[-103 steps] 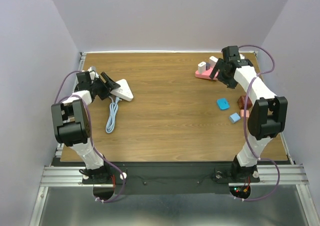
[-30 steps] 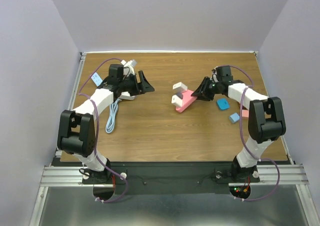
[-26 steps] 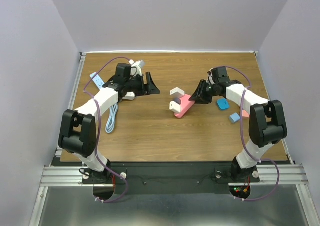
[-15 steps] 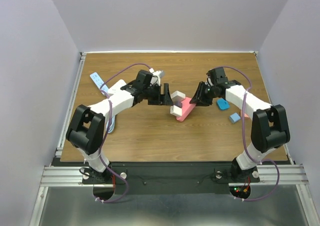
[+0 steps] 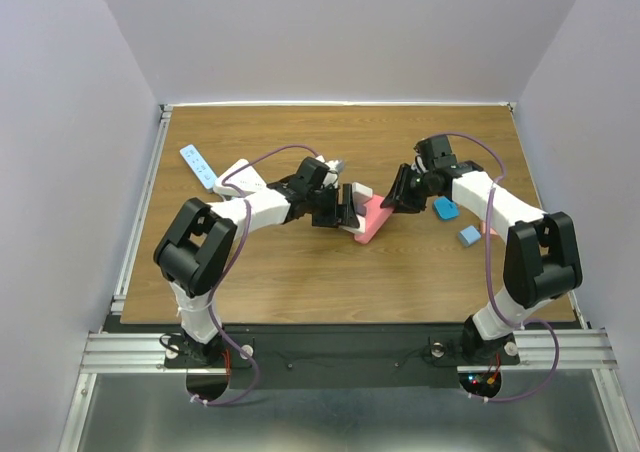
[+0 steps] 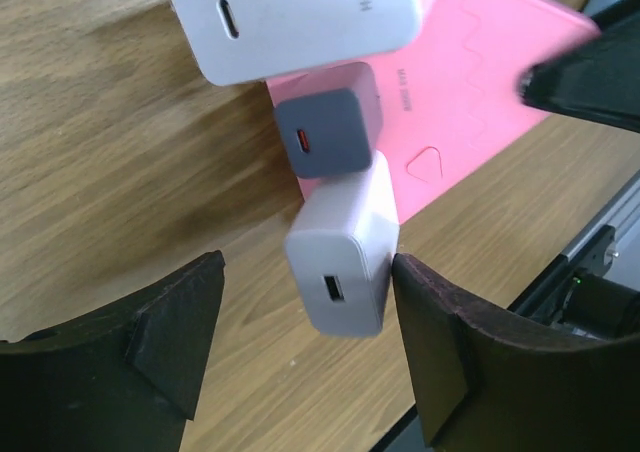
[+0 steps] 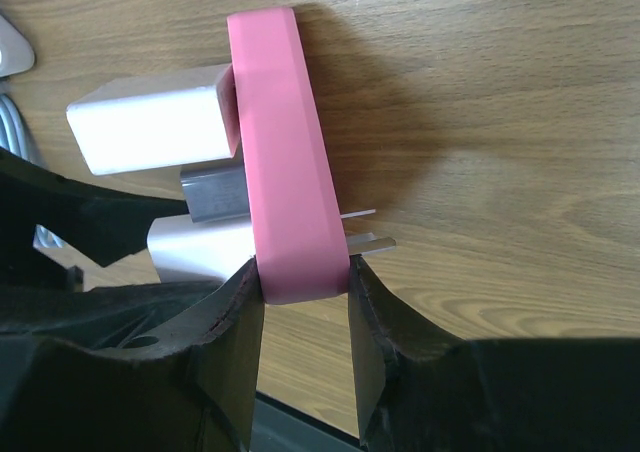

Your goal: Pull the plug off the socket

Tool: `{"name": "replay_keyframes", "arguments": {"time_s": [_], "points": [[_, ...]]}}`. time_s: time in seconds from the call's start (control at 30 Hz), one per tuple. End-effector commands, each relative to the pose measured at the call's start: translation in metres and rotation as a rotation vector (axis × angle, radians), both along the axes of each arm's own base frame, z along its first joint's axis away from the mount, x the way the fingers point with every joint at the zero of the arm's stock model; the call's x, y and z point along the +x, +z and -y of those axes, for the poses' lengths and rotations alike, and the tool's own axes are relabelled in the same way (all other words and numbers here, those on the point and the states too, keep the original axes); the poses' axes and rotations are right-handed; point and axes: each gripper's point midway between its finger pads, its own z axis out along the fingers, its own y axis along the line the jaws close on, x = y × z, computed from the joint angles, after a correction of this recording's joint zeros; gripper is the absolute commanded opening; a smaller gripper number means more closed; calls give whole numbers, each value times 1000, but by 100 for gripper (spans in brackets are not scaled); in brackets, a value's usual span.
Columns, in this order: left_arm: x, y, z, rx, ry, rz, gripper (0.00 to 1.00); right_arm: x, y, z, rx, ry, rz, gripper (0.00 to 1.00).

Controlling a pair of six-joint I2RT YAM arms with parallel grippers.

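Observed at the middle of the worktop (image 5: 300, 262): the pink socket board (image 7: 280, 142) is clamped at its near end by the right pincer (image 7: 302, 272). One finger (image 7: 225, 342) presses each flat face, so the jaws stand narrow and closed on the board. From the right wrist the board shows edge-on, and two metal prongs (image 7: 365, 227) stick out through its back face. Whether its lower edge rests on the wood cannot be told.

Three plugs sit in a row on the board's front face. At one end is a large white plug (image 6: 295, 17), in the middle a dark grey plug (image 6: 330, 132), and at the other end a pale plug (image 6: 345, 262). All three are seated in the board.

The left pincer (image 6: 308, 282) has its jaws wide and straddles the pale plug. One black finger (image 6: 450, 352) is at or just beside the plug's side; contact cannot be confirmed. The other finger stands clearly apart from the plug, with bare wood showing in the gap. Nothing is gripped on this side.

Also noted: a white power strip (image 5: 245, 177) lies well to the left behind the left arm. Two blue blocks (image 5: 446, 208) lie to the right near the right arm.
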Motion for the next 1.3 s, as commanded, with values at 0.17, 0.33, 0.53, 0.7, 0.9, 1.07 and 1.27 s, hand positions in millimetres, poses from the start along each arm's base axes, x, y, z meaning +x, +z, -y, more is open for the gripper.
{"name": "replay_keyframes", "arguments": {"time_s": [0.17,0.33,0.53,0.7,0.9,1.07,1.27], "points": [[10,13,23,-97,39,49,37,-9,7,0,-4,44,27,0],[10,31,27,-139,55,68,0,-9,9,1,-7,37,34,33],[9,37,25,-157,132,51,0,-7,20,5,-17,-1,67,80],[8,43,25,-225,217,25,0,-9,22,16,-32,-90,81,86],[6,57,43,-312,294,-18,0,-19,6,14,-9,-147,79,86],[12,75,60,-378,357,-44,0,-21,3,12,-3,-170,134,84],[14,89,81,-413,367,-72,0,-7,8,12,30,-209,241,77]]}}
